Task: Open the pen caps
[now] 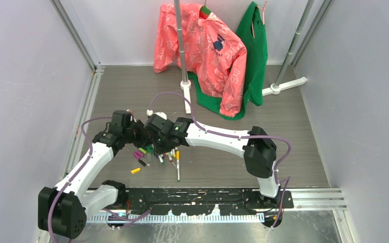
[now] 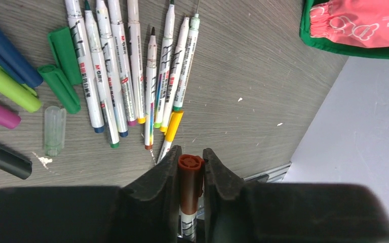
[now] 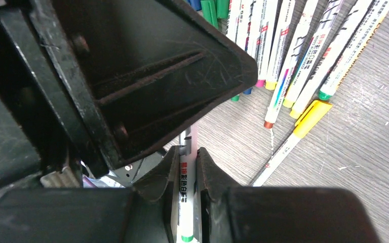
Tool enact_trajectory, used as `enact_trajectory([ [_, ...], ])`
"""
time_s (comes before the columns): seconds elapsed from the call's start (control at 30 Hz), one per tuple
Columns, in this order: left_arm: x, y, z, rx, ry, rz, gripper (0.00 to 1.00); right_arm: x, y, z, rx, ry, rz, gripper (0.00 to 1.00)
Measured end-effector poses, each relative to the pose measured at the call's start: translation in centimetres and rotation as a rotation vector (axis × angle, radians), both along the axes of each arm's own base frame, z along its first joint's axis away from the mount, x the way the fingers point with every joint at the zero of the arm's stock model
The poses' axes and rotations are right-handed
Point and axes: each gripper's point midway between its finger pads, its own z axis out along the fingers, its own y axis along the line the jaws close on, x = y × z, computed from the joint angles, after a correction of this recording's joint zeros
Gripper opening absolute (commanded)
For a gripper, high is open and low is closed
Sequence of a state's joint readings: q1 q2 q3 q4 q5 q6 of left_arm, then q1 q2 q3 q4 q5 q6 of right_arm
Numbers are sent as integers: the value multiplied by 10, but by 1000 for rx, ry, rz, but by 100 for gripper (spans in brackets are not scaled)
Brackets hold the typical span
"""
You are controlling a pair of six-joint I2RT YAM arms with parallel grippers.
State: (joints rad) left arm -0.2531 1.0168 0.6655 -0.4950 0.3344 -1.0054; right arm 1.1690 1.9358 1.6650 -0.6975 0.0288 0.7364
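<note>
Left jaws pinch a brown cap [image 2: 190,172], right jaws a white barrel [image 3: 186,200], bare table [image 2: 263,76] beside the pens [image 2: 131,66].

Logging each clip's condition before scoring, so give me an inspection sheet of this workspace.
Surface: grey wood-grain table, a few white specks.
Job's things: uncapped pens in a row; loose caps beside them; yellow-capped pen beside the row.
Clutter: pink jacket and green garment on a rack at the far end.
Grippers: left claw shut on brown cap; right claw shut on the same pen's white barrel.
Cables: purple cables along both arms.
Surroundings: pale walls, metal frame rails.
</note>
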Motion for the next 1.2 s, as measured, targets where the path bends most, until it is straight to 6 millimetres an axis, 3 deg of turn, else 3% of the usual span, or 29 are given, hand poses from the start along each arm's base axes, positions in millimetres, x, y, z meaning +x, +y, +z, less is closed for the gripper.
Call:
enact_trajectory([
  [0.1, -2, 3, -3, 19, 4, -3, 0, 0, 0, 0, 2, 2, 0, 1],
  [0.37, -4, 7, -3, 41, -1, 2, 0, -2, 0, 0, 12, 5, 3, 1],
  [0.6, -4, 5, 11, 55, -19, 2, 0, -11, -9, 9, 112, -15, -15, 1],
  [0.73, 16, 19, 14, 100, -74, 92, 0, -39, -45, -5, 86, 25, -12, 1],
  [0.87, 32, 25, 12, 113, -109, 157, 0, -49, -72, -31, 26, 45, -30, 1],
  [1.03, 39, 27, -16, 138, -61, 178, 0, -35, -92, -48, -29, 30, -80, 1],
  [1.2, 24, 35, -39, 182, 14, 185, 5, 12, -106, -38, -31, 10, -180, 1],
])
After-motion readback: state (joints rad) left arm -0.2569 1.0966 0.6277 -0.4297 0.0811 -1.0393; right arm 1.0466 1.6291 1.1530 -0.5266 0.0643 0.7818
